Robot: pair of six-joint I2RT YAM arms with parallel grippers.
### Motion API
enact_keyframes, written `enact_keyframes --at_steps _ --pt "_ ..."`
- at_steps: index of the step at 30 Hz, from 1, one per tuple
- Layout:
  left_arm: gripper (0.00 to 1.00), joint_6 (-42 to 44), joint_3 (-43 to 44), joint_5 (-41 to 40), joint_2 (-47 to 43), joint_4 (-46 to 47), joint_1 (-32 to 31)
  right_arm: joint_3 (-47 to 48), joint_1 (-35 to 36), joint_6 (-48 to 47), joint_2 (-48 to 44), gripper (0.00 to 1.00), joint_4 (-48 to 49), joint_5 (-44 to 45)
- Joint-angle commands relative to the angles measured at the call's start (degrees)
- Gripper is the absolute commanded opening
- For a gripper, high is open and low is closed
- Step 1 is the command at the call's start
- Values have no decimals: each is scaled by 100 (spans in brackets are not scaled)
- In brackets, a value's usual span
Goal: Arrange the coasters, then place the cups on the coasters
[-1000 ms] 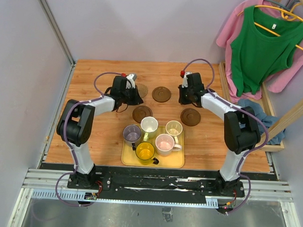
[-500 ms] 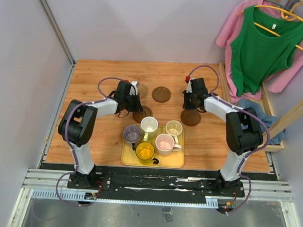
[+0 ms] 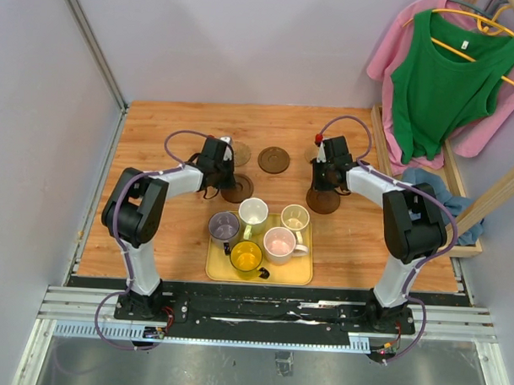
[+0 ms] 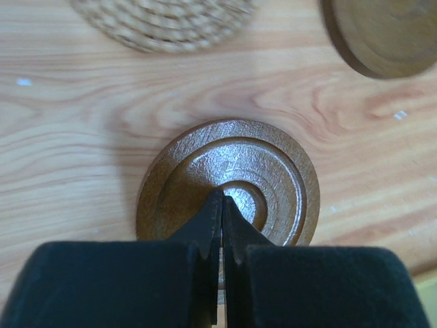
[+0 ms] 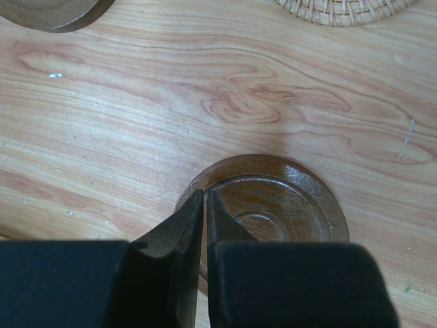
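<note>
Both arms have drawn back from the far edge toward the yellow rectangular tray (image 3: 301, 274). Left gripper (image 4: 222, 205), fingers pressed together and holding nothing, has its tips at the centre of a dark brown, glossy, ring-turned wooden coaster (image 4: 273, 171) lying flat. Right gripper (image 5: 204, 199), closed to a hairline slit and empty, sits at the rim of a second such disc (image 5: 287, 198). A woven tan straw coaster (image 4: 164, 20) lies beyond on the grainy wooden table (image 4: 68, 137). Five upright mugs (image 3: 279, 241) crowd the tray; pale lilac walls surround.
</note>
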Motion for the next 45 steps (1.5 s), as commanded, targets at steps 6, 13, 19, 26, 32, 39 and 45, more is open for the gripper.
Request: enact_keyframes --at_steps 6,13,19,26,32,39,45 --pt "1 75 277 -2343 286 -1215 202 15 -81 128 -181 7 -454 146" --pt "1 68 293 -2278 317 -1089 602 -160 -227 277 -221 6 -625 346" --pt "1 46 554 -1884 561 -977 1014 -223 -484 410 -70 5 -737 560" --pt "1 89 1090 -1835 954 -1046 1253 1 -839 425 275 5 -928 1046" --pt "1 90 1845 -1704 1332 -1178 1464 659 -1245 467 889 4 -1049 1214" --pt "1 -4 2604 -1415 1770 -1379 1774 1931 -1564 618 1738 3 -1462 1203" --pt "0 61 3129 -1072 2179 -1548 1818 3241 -1772 683 2639 2 -1878 788"
